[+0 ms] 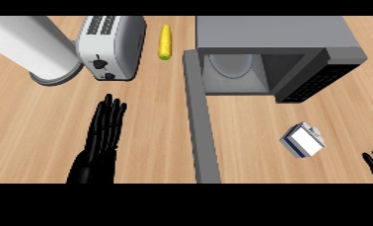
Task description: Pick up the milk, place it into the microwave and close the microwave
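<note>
Fingers of the left hand [104, 130] are straight and spread a little, pointing up the counter, holding nothing; this hand rests at the lower left of the head view. Right hand [368, 161]: only a dark sliver shows at the right edge, so whether its fingers are open or curled cannot be told.

Milk [302, 140], a small white and blue carton, lies on the wooden counter [247, 121] in front of the microwave [273, 47], nearer the right hand, touched by neither hand.

Microwave door [200, 116] stands fully open, swung toward the robot; a plate [231, 64] shows inside the cavity.

Progress, judged: nothing completed. Milk not yet grasped, not yet inside, door not yet shut. All three steps remain.

Also present, away from the work: toaster [111, 46], yellow corn cob [165, 42], white cylinder [36, 47] at upper left.
</note>
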### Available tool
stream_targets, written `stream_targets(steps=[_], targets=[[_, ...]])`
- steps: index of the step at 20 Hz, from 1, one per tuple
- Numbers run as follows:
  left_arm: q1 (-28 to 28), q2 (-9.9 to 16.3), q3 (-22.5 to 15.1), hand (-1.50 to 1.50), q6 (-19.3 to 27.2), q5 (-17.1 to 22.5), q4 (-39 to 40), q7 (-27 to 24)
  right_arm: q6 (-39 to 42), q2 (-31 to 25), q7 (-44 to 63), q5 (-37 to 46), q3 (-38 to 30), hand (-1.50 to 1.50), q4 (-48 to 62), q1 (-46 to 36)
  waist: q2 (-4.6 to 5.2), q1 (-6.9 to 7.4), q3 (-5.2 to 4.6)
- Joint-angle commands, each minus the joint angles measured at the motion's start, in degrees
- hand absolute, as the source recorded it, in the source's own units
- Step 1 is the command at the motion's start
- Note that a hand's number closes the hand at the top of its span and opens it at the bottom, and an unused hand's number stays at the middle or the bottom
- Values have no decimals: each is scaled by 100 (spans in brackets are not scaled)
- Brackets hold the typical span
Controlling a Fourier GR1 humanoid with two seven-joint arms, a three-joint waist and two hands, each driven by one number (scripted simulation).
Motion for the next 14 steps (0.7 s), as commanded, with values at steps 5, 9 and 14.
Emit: stream_targets(steps=[5, 9, 14], targets=[[-76, -8, -621, -150, 687, -335, 327, -200, -171, 133, -1003, 796, -149, -150, 1316, -576, 6, 10, 1], [607, 309, -523, -150, 212, 254, 16, -582, -394, 22, -1492, 1055, -186, -150, 2319, -1059, 6, 47, 2], [481, 217, -536, -150, 258, 280, 430, -762, -676, -278, -2067, 1428, -195, -150, 3451, -1664, 10, 41, 2]])
